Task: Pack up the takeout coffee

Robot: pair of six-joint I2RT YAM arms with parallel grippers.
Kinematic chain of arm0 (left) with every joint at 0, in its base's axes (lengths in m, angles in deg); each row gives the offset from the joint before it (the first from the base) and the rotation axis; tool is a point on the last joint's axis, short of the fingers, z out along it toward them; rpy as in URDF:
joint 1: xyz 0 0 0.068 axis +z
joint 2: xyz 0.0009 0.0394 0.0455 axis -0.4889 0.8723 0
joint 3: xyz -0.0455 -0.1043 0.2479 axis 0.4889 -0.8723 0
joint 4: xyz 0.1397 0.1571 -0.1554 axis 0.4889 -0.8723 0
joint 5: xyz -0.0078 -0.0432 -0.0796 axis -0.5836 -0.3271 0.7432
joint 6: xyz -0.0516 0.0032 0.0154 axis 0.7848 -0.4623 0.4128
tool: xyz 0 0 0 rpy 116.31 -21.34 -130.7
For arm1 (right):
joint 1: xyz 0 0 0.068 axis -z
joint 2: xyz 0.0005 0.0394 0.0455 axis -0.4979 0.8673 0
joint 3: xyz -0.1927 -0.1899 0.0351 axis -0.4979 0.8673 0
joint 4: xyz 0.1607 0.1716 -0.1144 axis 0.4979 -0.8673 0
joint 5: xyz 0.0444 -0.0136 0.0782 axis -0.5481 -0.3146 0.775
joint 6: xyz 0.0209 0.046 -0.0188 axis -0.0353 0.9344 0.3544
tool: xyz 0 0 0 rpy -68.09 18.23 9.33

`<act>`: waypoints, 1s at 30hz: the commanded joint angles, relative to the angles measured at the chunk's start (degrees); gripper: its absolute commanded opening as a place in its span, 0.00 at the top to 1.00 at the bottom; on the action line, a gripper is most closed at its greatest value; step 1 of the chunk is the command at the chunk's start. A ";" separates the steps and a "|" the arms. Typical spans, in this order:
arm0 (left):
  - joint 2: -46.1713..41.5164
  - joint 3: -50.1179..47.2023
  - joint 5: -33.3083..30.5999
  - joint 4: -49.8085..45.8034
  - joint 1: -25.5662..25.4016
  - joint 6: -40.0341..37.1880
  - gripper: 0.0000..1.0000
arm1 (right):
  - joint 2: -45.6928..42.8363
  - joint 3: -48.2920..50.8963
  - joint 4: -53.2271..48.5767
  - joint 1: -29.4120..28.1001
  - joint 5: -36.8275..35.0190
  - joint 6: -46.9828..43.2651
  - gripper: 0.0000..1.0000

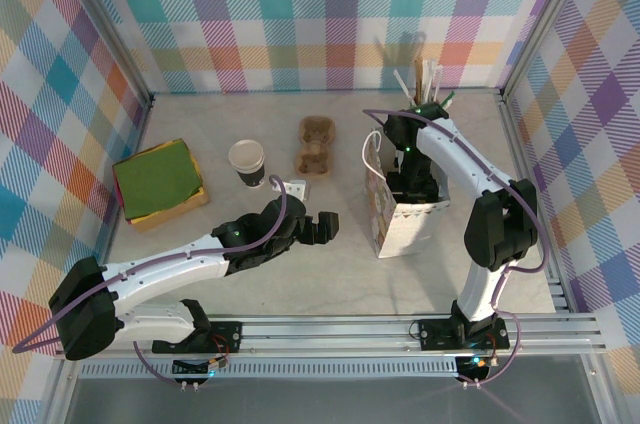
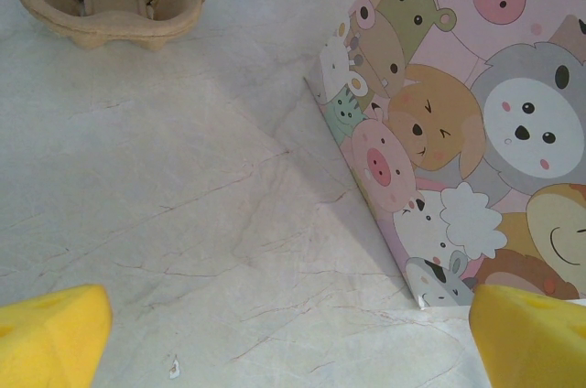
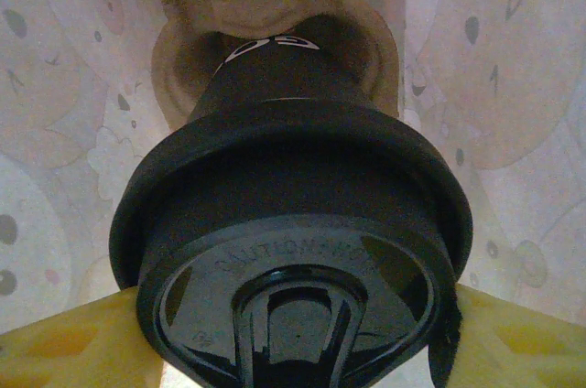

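takeout coffee (image 3: 293, 251) is inside the paper bag (image 1: 410, 227), base in a pulp carrier's (image 3: 265, 4) ring, black lid facing the wrist cam. right gripper (image 3: 293, 356) clamps it, yellow fingers (image 3: 64, 342) either side. left gripper (image 1: 325, 227) spread wide, empty, over the table (image 2: 183, 205) beside the bag.

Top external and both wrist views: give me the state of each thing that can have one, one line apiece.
takeout coffee: lid on, inside the paper bag, gripped
right fingers: closed on the takeout coffee
left fingers: open, empty
paper bag: upright, top open
lidless cup: upright, uncovered
cup carrier: on the table, slots in view empty
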 commanded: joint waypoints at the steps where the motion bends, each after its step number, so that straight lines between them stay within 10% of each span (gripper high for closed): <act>1: -0.42 1.16 -0.39 -0.82 0.57 0.09 0.00 | 0.36 0.68 -0.26 0.37 0.93 -0.42 0.33; 30: -0.42 1.40 -0.46 -1.43 0.57 0.16 0.00 | -0.08 2.04 1.02 0.46 1.59 -0.42 0.33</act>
